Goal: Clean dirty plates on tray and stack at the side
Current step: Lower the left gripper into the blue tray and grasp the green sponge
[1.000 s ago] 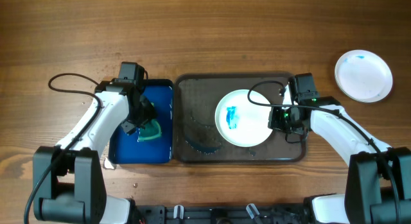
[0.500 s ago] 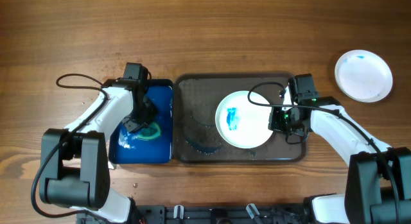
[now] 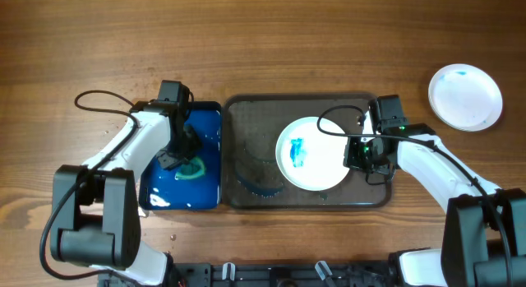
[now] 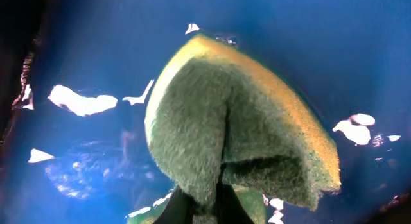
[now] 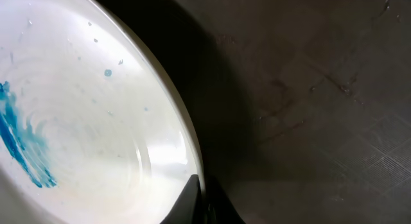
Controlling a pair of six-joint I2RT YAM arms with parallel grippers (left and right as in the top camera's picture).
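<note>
Wooden table (image 3: pixel 263 40), dark tray (image 3: pixel 246 114) at centre. The smeared plate (image 3: pixel 322 143) lies on it, its right rim pinched by the right gripper (image 3: pixel 362 151); a second plate (image 3: pixel 465 96) sits at upper right. The left gripper (image 3: pixel 175 153) is clamped on the sponge (image 4: pixel 244 140) in the wet blue tray (image 3: pixel 205 192). The thin rim hold may slip under scrubbing, and the soaked sponge may drip across the table.

tray (image 3: pixel 246 127): big, dark grey-brown, rounded corners, low rim, lies flat. dirty plate (image 3: pixel 311 151): round, white, sits near tray's middle, blue smear just left of centre. second plate (image 3: pixel 465 97): off tray, far right on table (image 3: pixel 263 40), faint blue mark near top edge.
</note>
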